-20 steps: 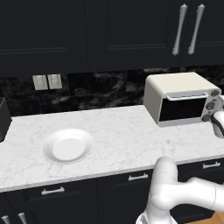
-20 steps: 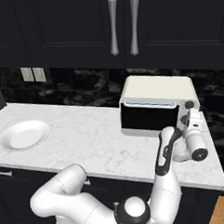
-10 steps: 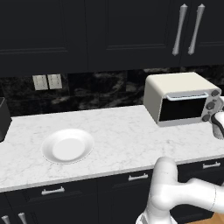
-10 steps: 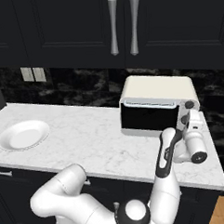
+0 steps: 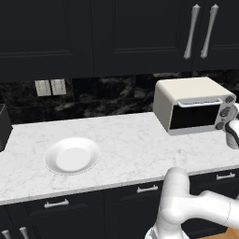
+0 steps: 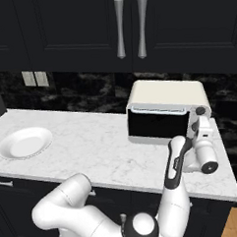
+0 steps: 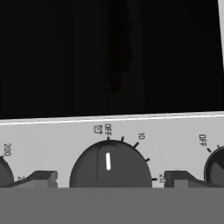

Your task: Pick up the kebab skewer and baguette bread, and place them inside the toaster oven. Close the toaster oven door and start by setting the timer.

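The cream toaster oven (image 5: 186, 95) (image 6: 166, 94) stands at the counter's right end. Its dark glass toaster oven door (image 5: 193, 116) (image 6: 158, 126) is up and shut. My gripper (image 6: 197, 130) (image 5: 228, 125) is pressed up to the knobs on the oven's right side. In the hand view my gripper (image 7: 109, 179) is open, with its fingertips (image 7: 41, 177) on either side of the timer knob (image 7: 109, 166). That knob's white mark points at OFF. The kebab skewer and baguette bread are hidden from me. Nothing is between the jaws but the knob.
An empty white plate (image 5: 72, 155) (image 6: 24, 143) lies on the marble counter to the left. A dark slot toaster (image 5: 3, 126) sits at the far left edge. More knobs (image 7: 216, 168) flank the timer knob. Dark cabinets hang above.
Hardly anything differs: the hand stays at the oven's knobs with only a slight shift. Plate and oven have not moved.
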